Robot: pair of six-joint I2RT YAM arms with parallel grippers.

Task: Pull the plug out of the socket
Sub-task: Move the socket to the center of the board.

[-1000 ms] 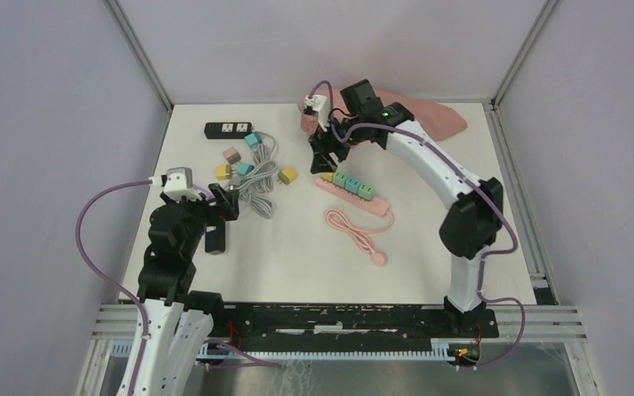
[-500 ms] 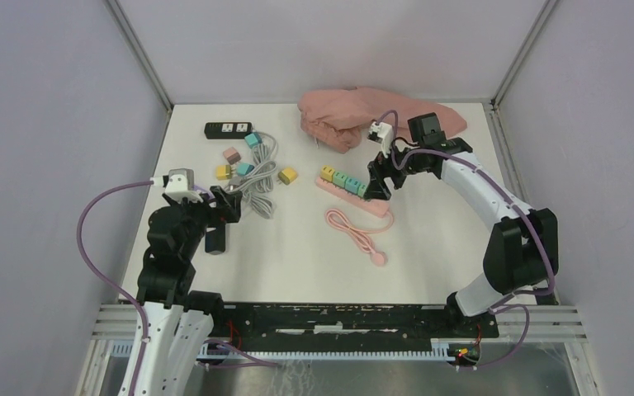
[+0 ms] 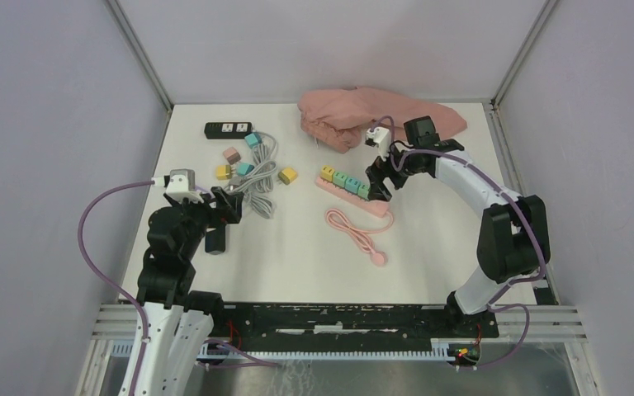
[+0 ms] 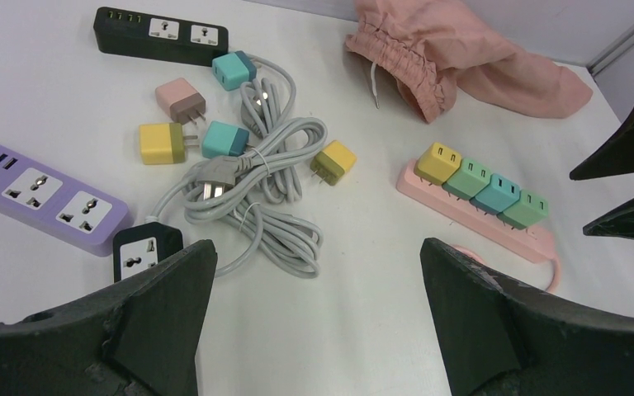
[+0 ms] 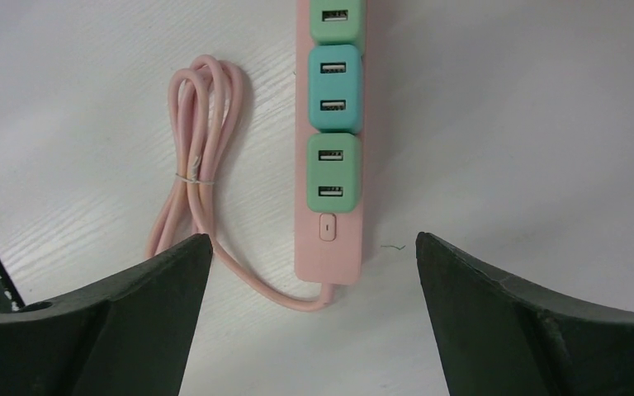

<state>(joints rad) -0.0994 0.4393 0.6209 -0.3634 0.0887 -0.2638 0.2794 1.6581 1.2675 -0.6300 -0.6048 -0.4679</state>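
The step in hand looks like the approach before the grasp. The right gripper (image 3: 376,185) hangs over the switch end of the pink power strip (image 5: 328,247), fingers spread wide with nothing between them. Four plugs sit seated in a row in the strip: a green plug (image 5: 329,172) nearest the switch, a blue plug (image 5: 334,87) next to it, a second green plug (image 5: 336,18) beyond that, and a yellow plug (image 4: 438,162) at the far end. The strip lies flat on the counter (image 3: 297,264), its pink cord (image 5: 202,140) looped just beside it. The left gripper (image 4: 318,252) is also spread and empty, well apart from the strip on its yellow-plug side.

Next, I judge, the right gripper must come down astride the end green plug, close on its sides and pull straight out. The light strip may lift along unless the left gripper pins it.
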